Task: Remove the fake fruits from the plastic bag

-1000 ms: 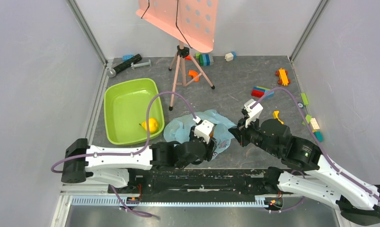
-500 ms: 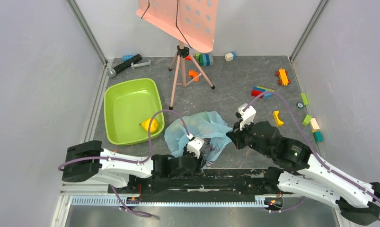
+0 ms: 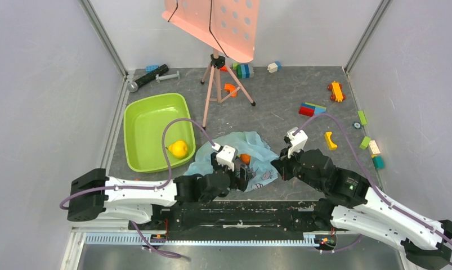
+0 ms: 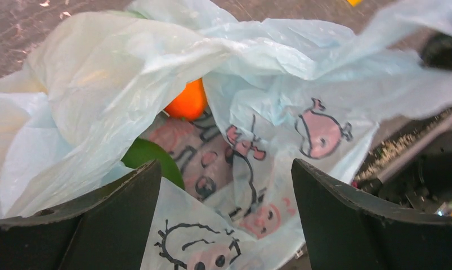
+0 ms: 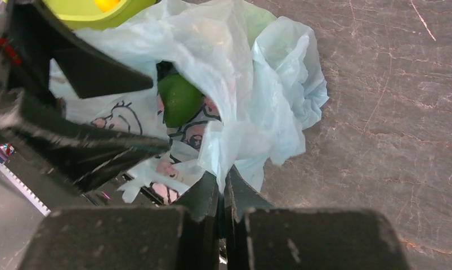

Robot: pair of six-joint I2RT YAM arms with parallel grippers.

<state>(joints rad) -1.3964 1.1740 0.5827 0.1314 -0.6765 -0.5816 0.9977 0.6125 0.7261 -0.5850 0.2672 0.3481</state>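
I'm looking down on the grey table (image 3: 280, 95). The lime-green tub (image 3: 150, 115) sits on its left half, with one yellow fruit (image 3: 179, 148) lying in the tub's near right corner.

Just right of the tub, the plastic bag (image 3: 251, 143) stands open on the table in front of both arms, between my two grippers. Its printed side faces up.

My left gripper (image 3: 241, 175) is at the bag's near edge with its jaws spread wide and nothing between them. On the left wrist camera, the two fingers (image 4: 116, 214) frame the bag's open mouth from just outside it.

My right gripper (image 3: 280, 163) is at the bag's right edge. On its wrist camera the jaws are clenched together with a fold of the bag's film pinched at the tips.

An orange fruit (image 4: 188, 101) shows inside the mouth, ahead of the left gripper and a little left of centre, half under a flap of film. A green fruit (image 4: 150, 160) lies nearer, just beside the left finger. I can't tell whether they touch.
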